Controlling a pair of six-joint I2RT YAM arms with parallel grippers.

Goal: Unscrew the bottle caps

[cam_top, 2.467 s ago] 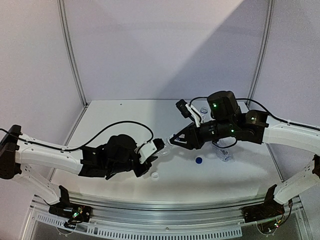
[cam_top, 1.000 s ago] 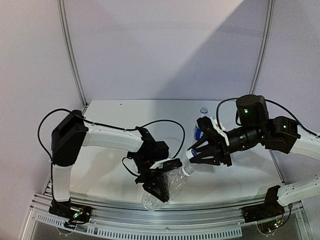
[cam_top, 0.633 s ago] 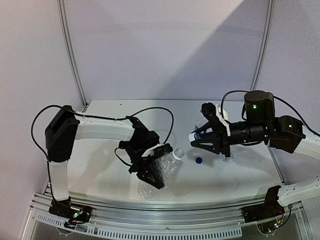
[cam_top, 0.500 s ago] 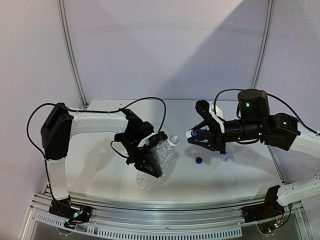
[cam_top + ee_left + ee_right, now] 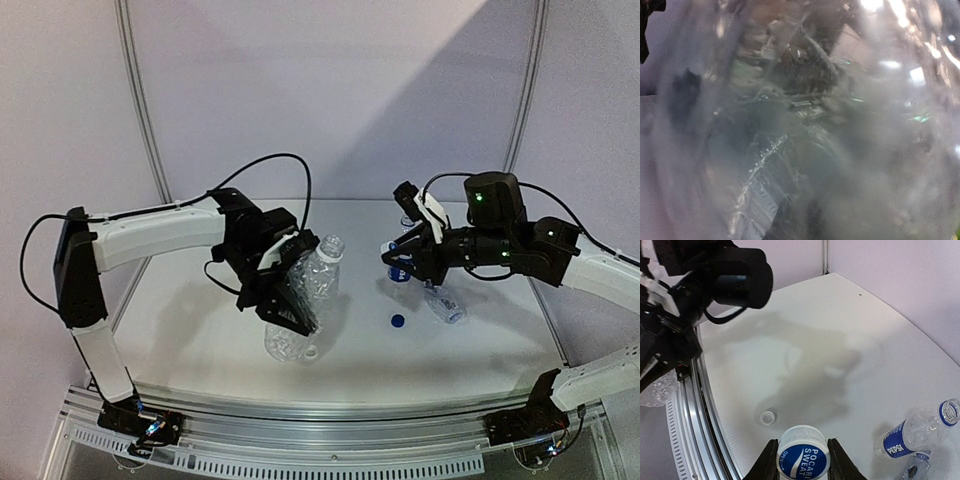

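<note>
Bottle cap, a round white plastic one with a blue printed top [image 5: 802, 456], sits pinched between the right gripper [image 5: 803, 462] fingers, above the white table [image 5: 840, 365]; that arm's forearm reaches leftward. The left gripper [image 5: 285, 303] clamps a clear dented plastic bottle [image 5: 316, 275], raised and tilted neck-up, its arm stretched toward the middle.

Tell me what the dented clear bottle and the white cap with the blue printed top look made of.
Dented clear bottle: thin transparent plastic, probably; glossy, creased walls. White cap with blue printed top: likely rigid opaque plastic, smooth rim.
</note>
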